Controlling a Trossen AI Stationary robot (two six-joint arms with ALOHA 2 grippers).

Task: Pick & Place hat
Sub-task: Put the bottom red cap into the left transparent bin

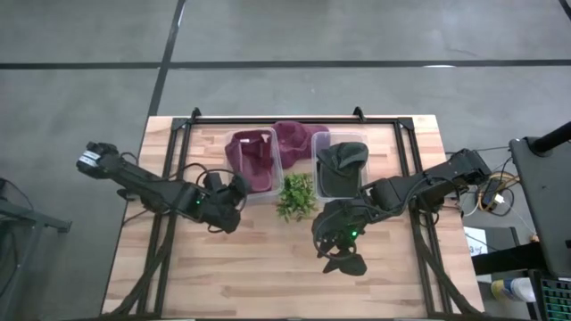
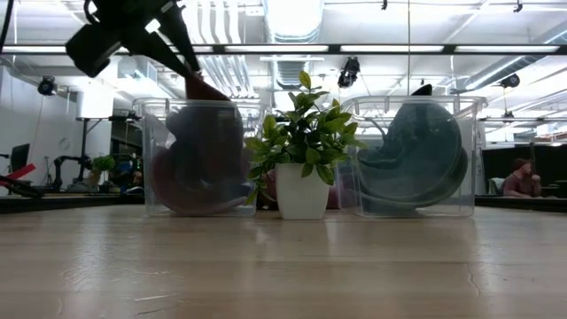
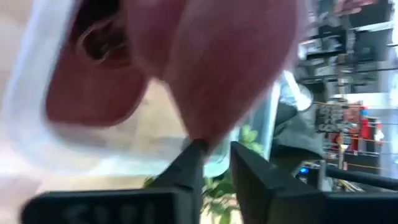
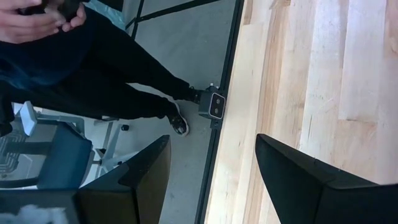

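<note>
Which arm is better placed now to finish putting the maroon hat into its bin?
Left. The left tool is at the left bin, its fingers at the maroon hat. The right tool hangs open over bare table, nearer the front edge.

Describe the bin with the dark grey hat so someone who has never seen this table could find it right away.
On the wooden table, find the small green potted plant near the middle of the far side. Two clear plastic bins flank it; the one you want is on the right arm's side. It holds a dark grey-green hat, while its neighbour holds maroon hats.
</note>
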